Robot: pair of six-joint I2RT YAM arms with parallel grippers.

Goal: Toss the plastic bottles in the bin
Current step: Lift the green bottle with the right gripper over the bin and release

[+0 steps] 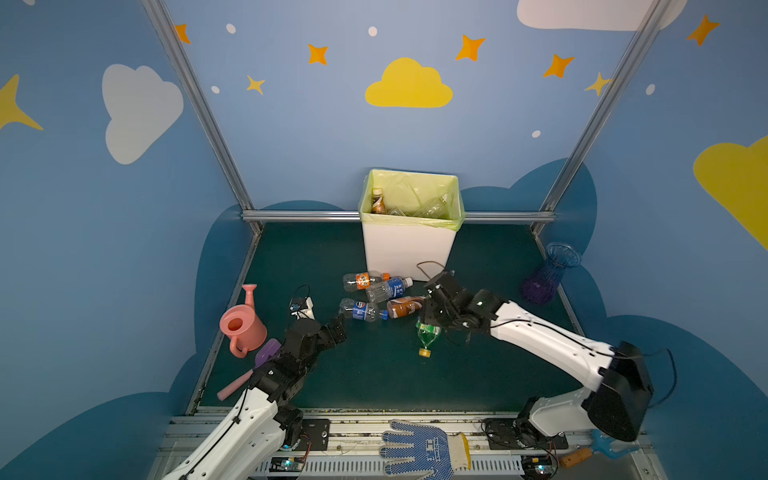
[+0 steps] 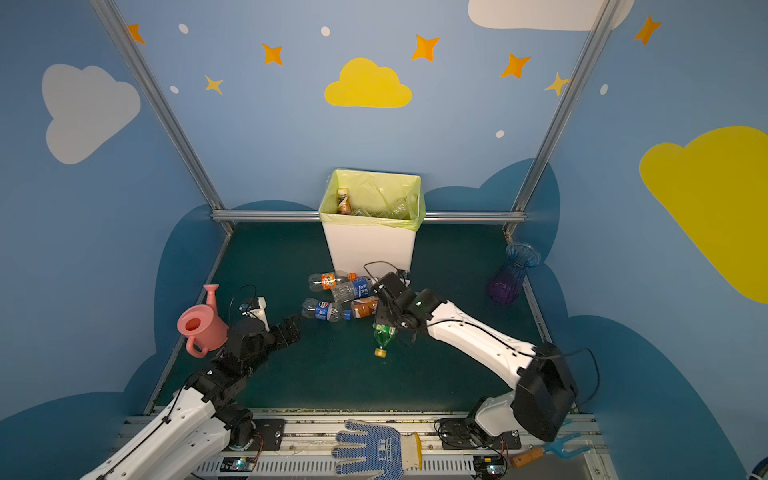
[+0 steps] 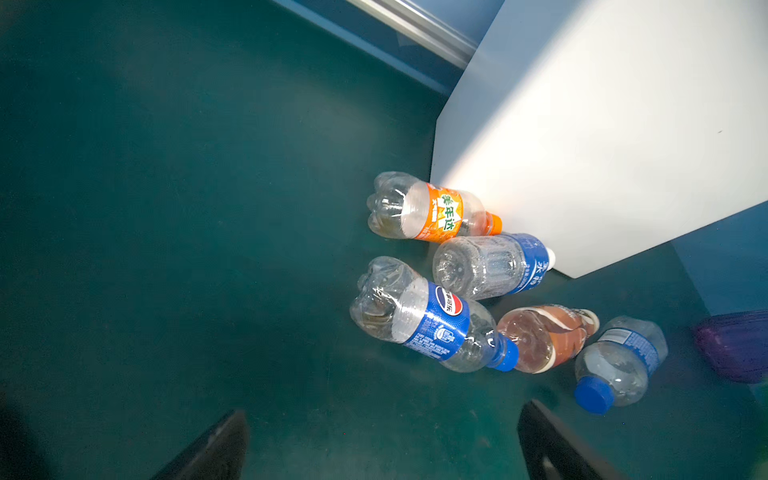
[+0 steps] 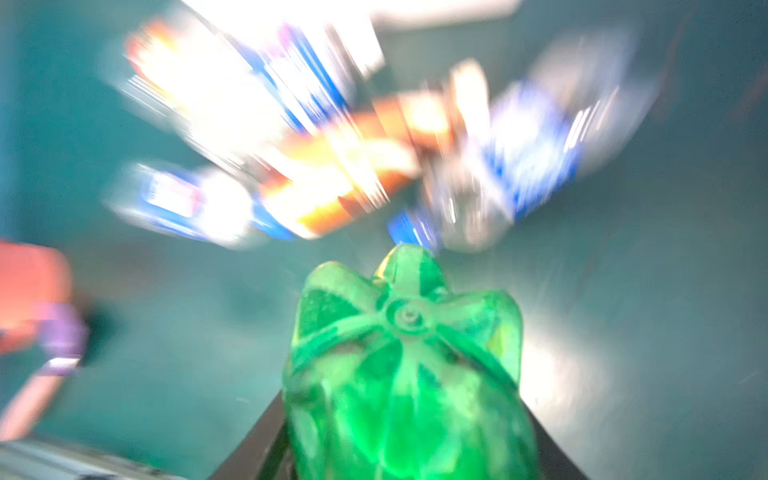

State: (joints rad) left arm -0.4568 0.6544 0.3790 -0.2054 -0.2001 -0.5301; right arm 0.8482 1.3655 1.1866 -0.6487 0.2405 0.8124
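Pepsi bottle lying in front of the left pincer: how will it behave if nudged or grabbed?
Pepsi bottle looks almost empty, so probably light. Round, lying sideways on the mat: a nudge likely rolls it. Crinkled thin walls may buckle under grip.

Place: you're in a robot lab booth, not a lived-in room.
Walls: blue panels (image 1: pixel 332 124) printed with cartoon clouds (image 1: pixel 408 85) and stars (image 1: pixel 470 47).
Frame: aluminium posts (image 1: pixel 201 108) at your corners.
Front: mounting rail (image 1: pixel 353 427) carrying bare circuit boards (image 1: pixel 286 462).
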